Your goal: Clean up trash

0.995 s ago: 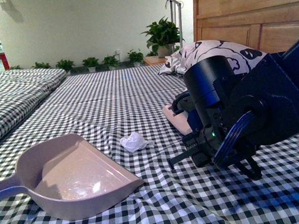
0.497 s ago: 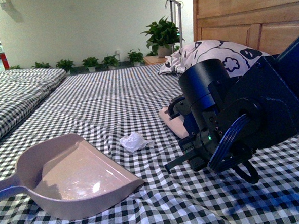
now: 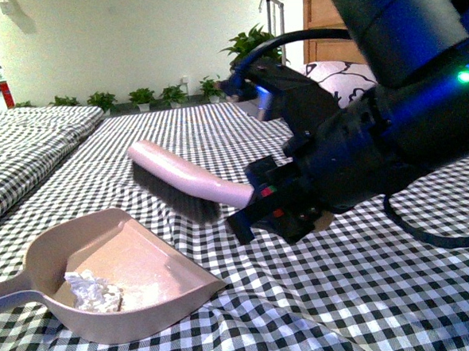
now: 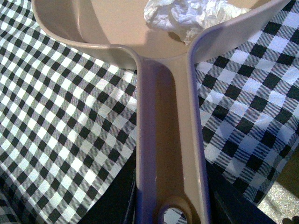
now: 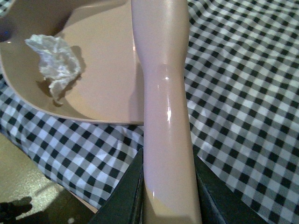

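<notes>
I see the trash (image 3: 92, 291) sitting inside the dustpan (image 3: 156, 256), just ahead of my left claw (image 4: 170, 205), which is clenched on the dustpan handle. Right claw (image 5: 168, 196) grips the brush (image 3: 189, 181), raised above the bed (image 3: 345, 296), trash below-ahead.

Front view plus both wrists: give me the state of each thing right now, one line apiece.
paper wad: crumpled, lying inside the dustpan.
dustpan: resting on the checkered cover, its handle between the left gripper's jaws.
brush: lifted off the cover, bristles down, its handle clamped.
left gripper: shut on the dustpan handle.
right gripper: shut on the brush handle.
</notes>
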Controlling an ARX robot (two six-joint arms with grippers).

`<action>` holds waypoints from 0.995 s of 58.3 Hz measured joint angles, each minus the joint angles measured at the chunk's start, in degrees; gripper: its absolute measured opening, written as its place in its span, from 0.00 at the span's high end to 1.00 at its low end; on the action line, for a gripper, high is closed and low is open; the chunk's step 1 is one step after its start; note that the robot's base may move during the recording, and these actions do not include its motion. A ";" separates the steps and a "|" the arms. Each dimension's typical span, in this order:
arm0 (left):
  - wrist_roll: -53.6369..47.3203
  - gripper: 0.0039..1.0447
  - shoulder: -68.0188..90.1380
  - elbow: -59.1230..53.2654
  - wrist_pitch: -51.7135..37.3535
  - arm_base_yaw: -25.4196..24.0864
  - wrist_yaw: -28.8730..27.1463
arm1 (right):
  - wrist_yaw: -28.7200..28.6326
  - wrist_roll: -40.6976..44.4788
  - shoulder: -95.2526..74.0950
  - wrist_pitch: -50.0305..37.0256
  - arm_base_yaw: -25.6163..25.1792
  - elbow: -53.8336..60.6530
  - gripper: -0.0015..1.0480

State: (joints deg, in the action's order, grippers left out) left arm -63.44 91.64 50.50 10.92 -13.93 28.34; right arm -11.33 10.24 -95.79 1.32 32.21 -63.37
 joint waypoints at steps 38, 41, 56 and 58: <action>35.12 0.74 -4.31 -8.61 -32.70 -1.05 -3.39 | -2.03 -12.61 16.63 -15.72 -22.05 17.64 0.80; 38.21 0.74 -5.53 -9.25 -33.83 -1.25 -4.66 | -2.51 -13.25 18.23 -15.87 -23.47 18.67 0.80; 54.38 0.74 -16.26 -14.40 -36.70 -1.66 -13.88 | -9.42 -18.29 31.26 -14.08 -29.38 22.60 0.80; 55.52 0.74 -18.12 -15.23 -36.70 -1.57 -15.21 | -10.03 -18.88 33.22 -13.46 -29.79 22.88 0.80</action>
State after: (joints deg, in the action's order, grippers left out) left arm -7.92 73.52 35.27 -25.78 -15.51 13.13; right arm -21.37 -8.64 -62.57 -12.14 2.42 -40.49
